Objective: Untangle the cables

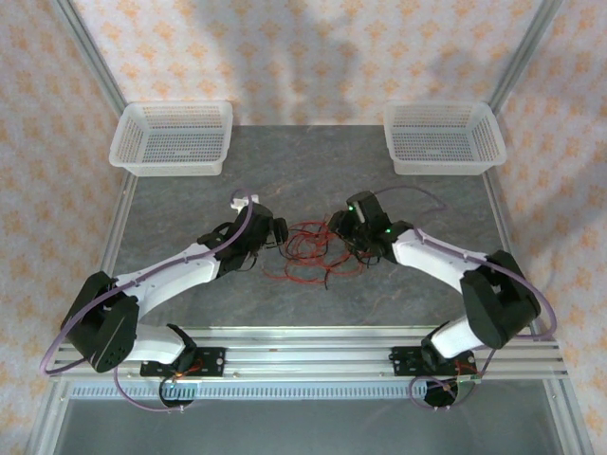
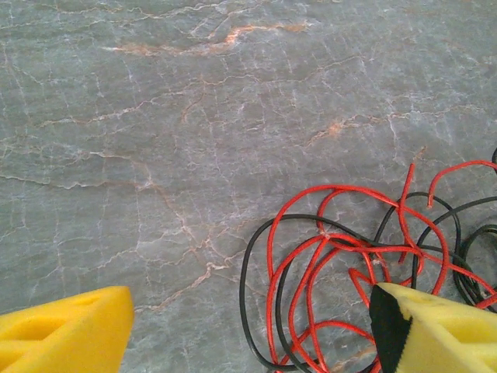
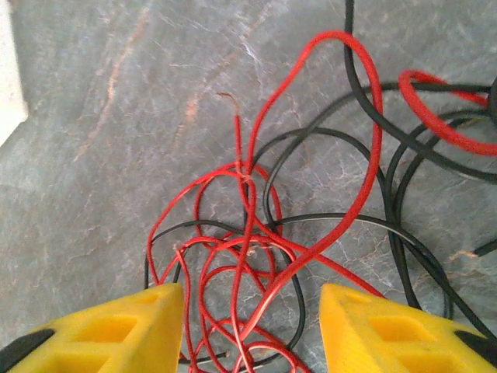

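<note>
The cables (image 1: pixel 305 248) lie as one tangle of thin red and black loops on the grey marble table, between the two arms. My left gripper (image 1: pixel 276 234) sits at the tangle's left edge. In the left wrist view it (image 2: pixel 252 342) is open wide, and the cables (image 2: pixel 269 275) lie on the table near its right finger (image 2: pixel 435 330). My right gripper (image 1: pixel 347 236) is at the tangle's right edge. Seen from the right wrist it (image 3: pixel 252 334) is open, with several red and black strands of the cables (image 3: pixel 244 238) lying loose between its yellow fingers (image 3: pixel 109 334).
Two white mesh baskets stand at the back of the table, one at the left (image 1: pixel 171 156) and one at the right (image 1: pixel 444 156). An aluminium rail (image 1: pixel 313 341) runs along the near edge by the arm bases. Bare marble (image 1: pixel 313 180) lies behind the tangle.
</note>
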Tool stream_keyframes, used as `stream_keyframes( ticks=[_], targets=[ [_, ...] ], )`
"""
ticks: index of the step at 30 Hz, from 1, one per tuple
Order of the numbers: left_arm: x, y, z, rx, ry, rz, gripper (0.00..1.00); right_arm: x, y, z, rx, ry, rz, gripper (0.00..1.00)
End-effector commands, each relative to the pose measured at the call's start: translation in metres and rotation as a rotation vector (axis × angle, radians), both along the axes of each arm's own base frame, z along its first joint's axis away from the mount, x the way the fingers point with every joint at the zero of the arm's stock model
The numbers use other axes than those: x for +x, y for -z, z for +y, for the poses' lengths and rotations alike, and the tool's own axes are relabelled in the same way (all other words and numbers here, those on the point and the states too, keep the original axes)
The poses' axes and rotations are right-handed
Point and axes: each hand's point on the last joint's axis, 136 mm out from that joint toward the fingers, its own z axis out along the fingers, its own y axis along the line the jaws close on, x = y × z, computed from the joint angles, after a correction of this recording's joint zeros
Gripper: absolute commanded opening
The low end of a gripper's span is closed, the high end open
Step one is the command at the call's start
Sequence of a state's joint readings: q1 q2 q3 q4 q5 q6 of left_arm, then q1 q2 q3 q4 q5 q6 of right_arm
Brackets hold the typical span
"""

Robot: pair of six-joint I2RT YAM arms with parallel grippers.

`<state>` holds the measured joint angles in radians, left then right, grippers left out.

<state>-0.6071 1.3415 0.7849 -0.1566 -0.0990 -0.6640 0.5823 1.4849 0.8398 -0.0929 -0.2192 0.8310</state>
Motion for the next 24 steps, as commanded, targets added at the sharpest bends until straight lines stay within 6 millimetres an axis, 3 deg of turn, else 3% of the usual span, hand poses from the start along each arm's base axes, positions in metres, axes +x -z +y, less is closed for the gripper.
stream_keyframes(
  ticks=[1, 10, 12, 16, 18, 21, 24],
  targets=[
    [-0.002, 0.002, -0.004, -0.003, 0.027, -0.007, 0.81, 0.009, -0.001, 0.008, 0.078, 0.052, -0.004, 0.49],
    [-0.002, 0.001, -0.008, -0.009, 0.049, -0.012, 0.81, 0.016, 0.018, 0.007, 0.060, 0.086, 0.016, 0.42],
    [-0.001, 0.000, -0.009, -0.011, 0.053, -0.015, 0.81, 0.019, 0.020, 0.007, 0.053, 0.092, 0.016, 0.37],
    [-0.002, -0.003, -0.012, -0.016, 0.070, -0.023, 0.81, 0.027, 0.017, 0.008, 0.041, 0.101, -0.005, 0.14],
    [-0.003, -0.004, -0.014, -0.017, 0.082, -0.028, 0.81, 0.031, 0.009, 0.008, 0.037, 0.100, -0.028, 0.01],
    [-0.006, -0.009, -0.024, -0.026, 0.124, -0.046, 0.81, 0.037, -0.014, 0.011, 0.043, 0.075, -0.086, 0.00],
    [-0.009, -0.016, -0.036, -0.021, 0.185, -0.078, 0.81, 0.038, -0.049, 0.012, 0.050, 0.043, -0.159, 0.00]
  ],
)
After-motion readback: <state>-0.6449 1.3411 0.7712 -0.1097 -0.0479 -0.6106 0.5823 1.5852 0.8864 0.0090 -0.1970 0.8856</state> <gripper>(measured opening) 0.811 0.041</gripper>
